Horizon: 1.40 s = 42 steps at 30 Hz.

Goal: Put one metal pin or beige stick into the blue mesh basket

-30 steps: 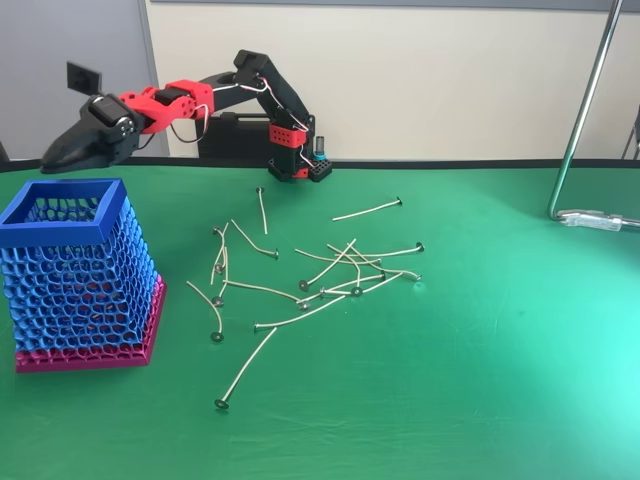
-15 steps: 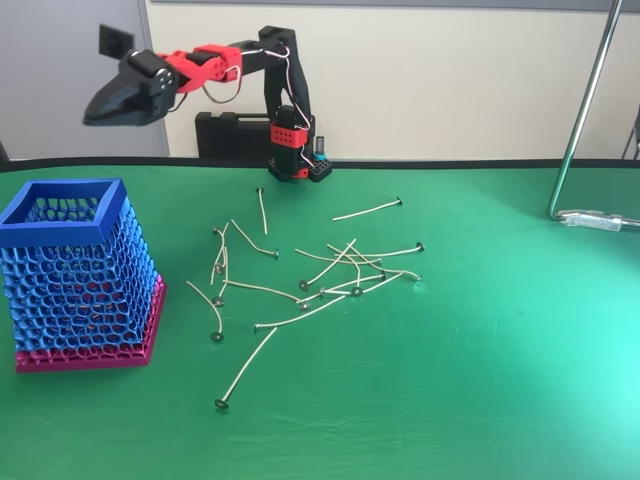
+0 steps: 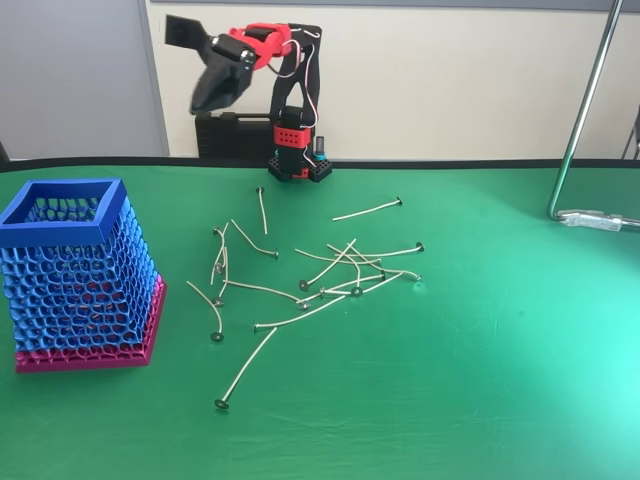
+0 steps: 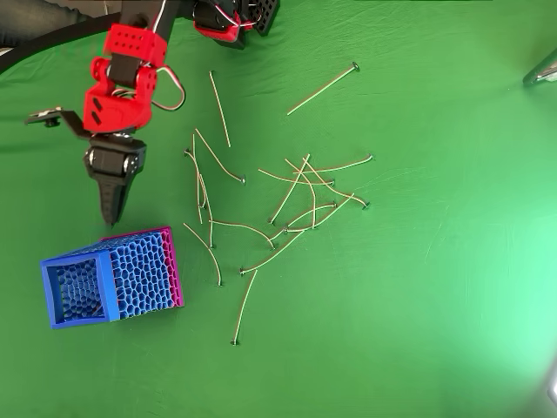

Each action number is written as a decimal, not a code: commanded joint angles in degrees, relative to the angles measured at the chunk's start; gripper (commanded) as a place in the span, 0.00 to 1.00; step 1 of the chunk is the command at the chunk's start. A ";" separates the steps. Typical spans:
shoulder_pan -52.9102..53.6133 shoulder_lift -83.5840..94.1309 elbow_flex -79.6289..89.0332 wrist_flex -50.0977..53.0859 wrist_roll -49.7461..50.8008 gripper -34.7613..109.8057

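Raised high above the desk (image 3: 480,400), the claw (image 3: 203,103) hangs with its dark fingers drawn together to a point and nothing visible between them; in the overhead view the claw (image 4: 110,207) tapers to a closed tip, with no stick in it.

Just ahead of that tip in the overhead view stands the blue mesh basket (image 4: 109,277), upright on its magenta base. In the fixed view the blue mesh basket (image 3: 62,215) sits well below the claw and to its left. Through the mesh I cannot tell whether any stick already lies inside.

Beige sticks (image 3: 330,275) lie scattered on the green cloth below the claw and to its right in the fixed view, many crossing one another in a loose heap. One beige stick (image 4: 220,97) lies apart, nearest the arm's base (image 4: 235,17), and another (image 4: 244,308) lies alone on the far side of the heap, beyond the basket's level.

As far as these views show, the claw carries nothing, and it is drawing back from the basket toward rest, so no pick-up, carry or drop appears to remain.
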 commanded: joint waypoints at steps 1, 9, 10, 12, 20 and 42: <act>-2.99 6.86 4.39 4.75 1.05 0.24; -11.60 22.15 18.63 15.91 3.43 0.24; -12.39 24.26 20.39 17.40 3.69 0.24; -13.89 28.65 23.82 19.60 4.04 0.24; -16.00 44.12 38.85 21.62 2.64 0.24; -15.21 69.96 66.71 22.59 3.78 0.24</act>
